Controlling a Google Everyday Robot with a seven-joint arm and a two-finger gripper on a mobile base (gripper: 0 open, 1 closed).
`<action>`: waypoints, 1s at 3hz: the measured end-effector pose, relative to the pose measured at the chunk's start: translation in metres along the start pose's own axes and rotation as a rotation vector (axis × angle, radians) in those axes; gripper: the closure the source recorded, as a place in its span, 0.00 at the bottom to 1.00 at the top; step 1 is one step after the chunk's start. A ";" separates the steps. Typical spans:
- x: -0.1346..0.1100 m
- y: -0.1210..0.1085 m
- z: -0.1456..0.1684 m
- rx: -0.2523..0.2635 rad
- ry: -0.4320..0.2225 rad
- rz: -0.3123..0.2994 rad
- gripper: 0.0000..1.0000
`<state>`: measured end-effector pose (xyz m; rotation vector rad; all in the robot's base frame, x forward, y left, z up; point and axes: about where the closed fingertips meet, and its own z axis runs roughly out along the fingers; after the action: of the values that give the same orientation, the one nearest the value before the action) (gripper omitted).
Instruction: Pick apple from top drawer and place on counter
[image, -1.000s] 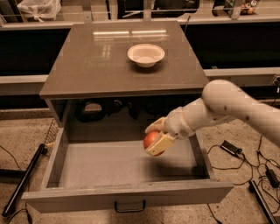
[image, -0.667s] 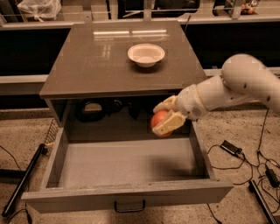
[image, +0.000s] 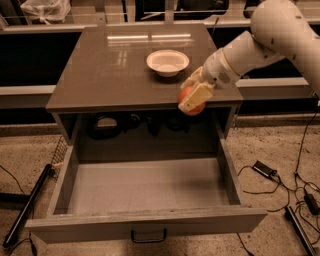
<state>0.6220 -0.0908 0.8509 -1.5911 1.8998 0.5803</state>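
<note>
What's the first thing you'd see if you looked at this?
The big white robot arm reaching in from the right. Its gripper holds a red-orange apple at the front edge of the counter. Next comes the wide drawer pulled out below it, and a white bowl sitting on the counter just behind the apple.

You see a white bowl standing upright at the far middle of the scene, just left of and beyond the gripper, and a crumpled clear plastic bag at the far left edge. On the speckled floor, a black pole lies slanted at the near left beside a patch of wire mesh. On the right you find a small black box among loose cables.
</note>
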 end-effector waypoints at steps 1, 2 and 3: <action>-0.017 -0.040 -0.009 0.025 0.051 0.023 1.00; -0.018 -0.071 -0.017 0.054 0.088 0.060 1.00; -0.001 -0.089 -0.020 0.073 0.124 0.123 0.82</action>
<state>0.7063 -0.1206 0.8697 -1.5035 2.0978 0.4667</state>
